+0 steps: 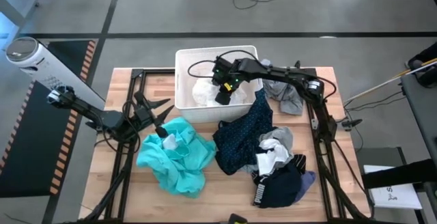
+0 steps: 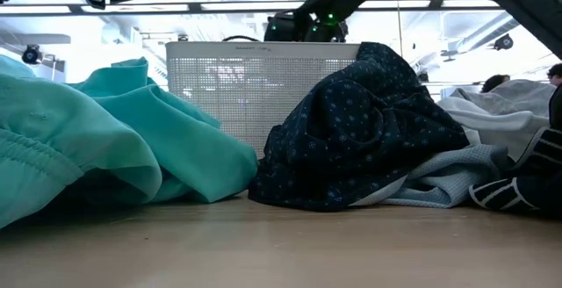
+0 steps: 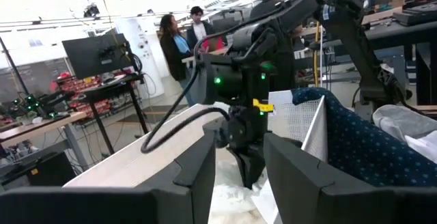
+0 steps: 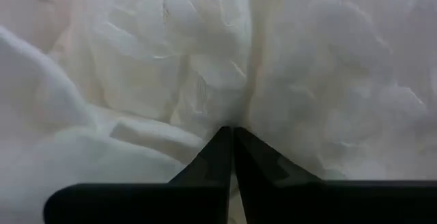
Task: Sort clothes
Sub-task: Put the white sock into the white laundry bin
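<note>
1. Low view puts us at table height: nearest lie the teal garment (image 2: 97, 147) and the navy dotted garment (image 2: 360, 130), both on the wooden table (image 2: 281, 244), with a pale grey piece (image 2: 457, 178) tucked under the navy one's edge.
2. Behind them we see the perforated wall of the white bin (image 2: 263, 86); we can read no writing on it or on any cloth from here.
3. High view gives us what the low one cannot: the whole pile. The teal garment (image 1: 179, 157) lies near the table's front left, the navy dotted one (image 1: 244, 136) beside it with one end draped up against the bin (image 1: 183, 80), a navy-black garment (image 1: 280, 183) with a white-striped edge at front right, and a grey one (image 1: 290, 100) by the far right rail.
4. The left gripper (image 1: 164, 118) hangs well above the teal garment's far edge; the left wrist view shows its fingers partly open.
5. The right gripper (image 1: 222, 95) reaches down into the bin onto the white garment (image 1: 205, 91).
6. Only the right wrist view shows us the grasp: the fingers (image 4: 215, 159) are pressed together, pinching a fold of white cloth (image 4: 136, 67).
7. Farthest off, the left wrist view best shows us people (image 3: 179, 43) standing in the room.
</note>
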{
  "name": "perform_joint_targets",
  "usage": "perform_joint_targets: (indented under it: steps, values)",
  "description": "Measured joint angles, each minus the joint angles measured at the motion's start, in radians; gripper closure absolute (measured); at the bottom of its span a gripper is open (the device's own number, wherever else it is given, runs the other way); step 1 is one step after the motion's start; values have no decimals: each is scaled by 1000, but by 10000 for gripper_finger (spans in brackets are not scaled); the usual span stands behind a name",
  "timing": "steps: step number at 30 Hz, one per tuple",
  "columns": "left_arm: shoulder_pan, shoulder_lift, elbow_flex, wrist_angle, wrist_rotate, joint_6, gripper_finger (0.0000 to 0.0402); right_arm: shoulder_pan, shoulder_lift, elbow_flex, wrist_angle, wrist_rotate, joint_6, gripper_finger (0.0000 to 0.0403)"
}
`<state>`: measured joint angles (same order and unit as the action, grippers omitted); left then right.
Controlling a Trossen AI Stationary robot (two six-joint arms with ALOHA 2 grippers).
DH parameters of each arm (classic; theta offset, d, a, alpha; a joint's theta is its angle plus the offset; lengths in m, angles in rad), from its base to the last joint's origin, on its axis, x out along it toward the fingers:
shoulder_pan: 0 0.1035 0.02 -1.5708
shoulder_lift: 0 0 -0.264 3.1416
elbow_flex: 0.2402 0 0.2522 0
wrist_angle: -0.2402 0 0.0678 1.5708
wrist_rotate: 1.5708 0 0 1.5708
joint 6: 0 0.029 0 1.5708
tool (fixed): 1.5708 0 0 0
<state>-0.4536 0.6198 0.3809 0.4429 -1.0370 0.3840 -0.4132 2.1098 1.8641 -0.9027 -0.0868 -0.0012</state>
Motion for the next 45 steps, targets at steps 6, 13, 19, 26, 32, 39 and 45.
perform_joint_targets:
  steps: [6,13,19,26,32,39,45]
  values:
    - [0,0,0,0,0,4,287,11,-36,88,-53,20,-2,387]
    - [0,0,0,0,0,4,287,63,-106,282,-249,170,-39,351]
    - [0,0,0,-1,0,4,287,136,-170,398,-432,172,-25,313]
    - [0,0,0,0,0,4,287,249,-231,406,-677,163,46,291]
    - [0,0,0,0,0,1,287,365,-280,350,-666,60,92,282]
    - [0,0,0,0,0,0,287,500,-291,256,-667,60,169,264]
    - [0,0,0,-1,0,0,287,572,-291,96,-668,64,259,243]
